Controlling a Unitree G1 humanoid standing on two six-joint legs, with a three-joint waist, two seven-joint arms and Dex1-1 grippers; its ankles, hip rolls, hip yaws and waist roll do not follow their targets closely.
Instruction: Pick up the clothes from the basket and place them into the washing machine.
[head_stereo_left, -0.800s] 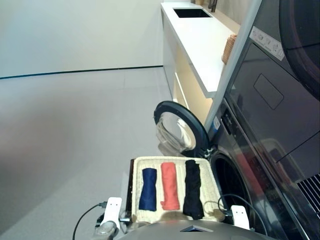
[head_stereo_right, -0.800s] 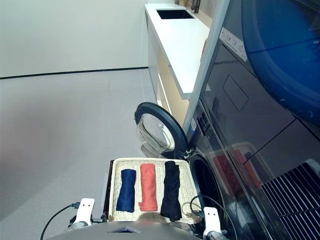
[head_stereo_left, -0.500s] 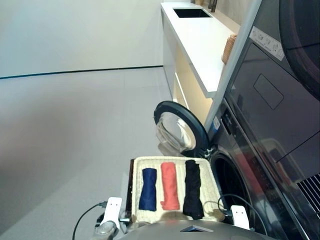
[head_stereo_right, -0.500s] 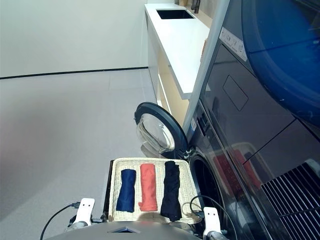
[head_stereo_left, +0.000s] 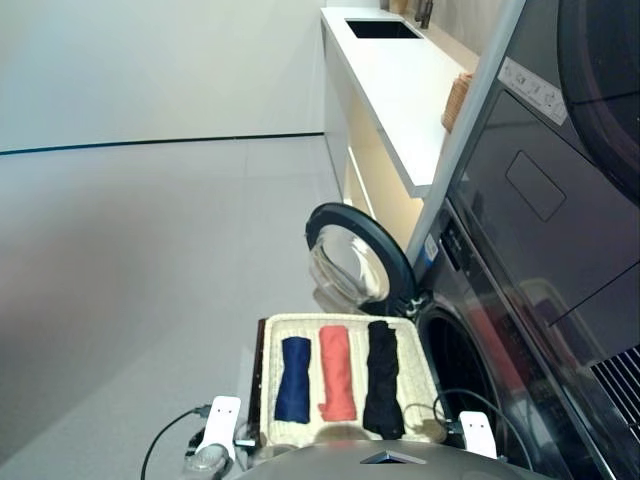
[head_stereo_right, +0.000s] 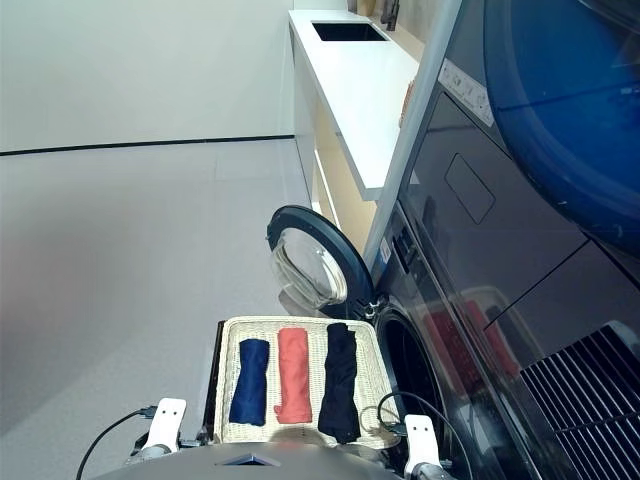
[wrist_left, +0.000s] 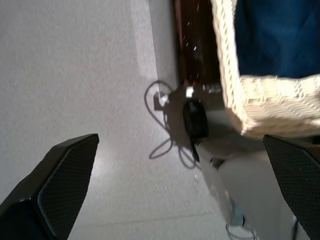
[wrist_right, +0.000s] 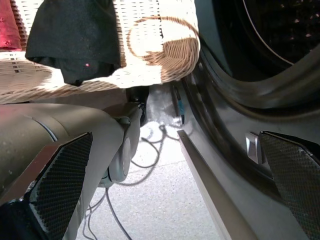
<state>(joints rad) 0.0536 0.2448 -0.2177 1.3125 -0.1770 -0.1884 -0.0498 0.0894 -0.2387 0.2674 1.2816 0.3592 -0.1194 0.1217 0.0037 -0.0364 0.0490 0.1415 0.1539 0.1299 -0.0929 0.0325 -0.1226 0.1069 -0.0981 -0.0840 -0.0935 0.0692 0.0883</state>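
Observation:
The cream wicker basket (head_stereo_left: 418, 372) sits low in front of me and holds the clothes as three rolls side by side: navy blue (head_stereo_left: 293, 378), orange-red (head_stereo_left: 336, 372) and black (head_stereo_left: 381, 378). Right of it is the washing machine (head_stereo_left: 470, 300), its round door (head_stereo_left: 350, 255) swung open and its drum opening (wrist_right: 280, 30) dark. My left gripper (wrist_left: 180, 137) hangs open over the floor beside the basket's corner (wrist_left: 260, 110), near the navy roll (wrist_left: 275, 35). My right gripper (wrist_right: 176, 135) is open too, between the basket end with the black roll (wrist_right: 75, 40) and the washer's front.
A dark appliance (head_stereo_left: 560, 170) is stacked above the washer. A long white counter (head_stereo_left: 400, 90) with a sink runs toward the far wall. Black cables (wrist_left: 165, 125) lie on the grey floor by the basket's stand. Open floor spreads to the left.
The whole picture has shifted slightly, so the camera moved. The rolls, basket and washer door stand as before.

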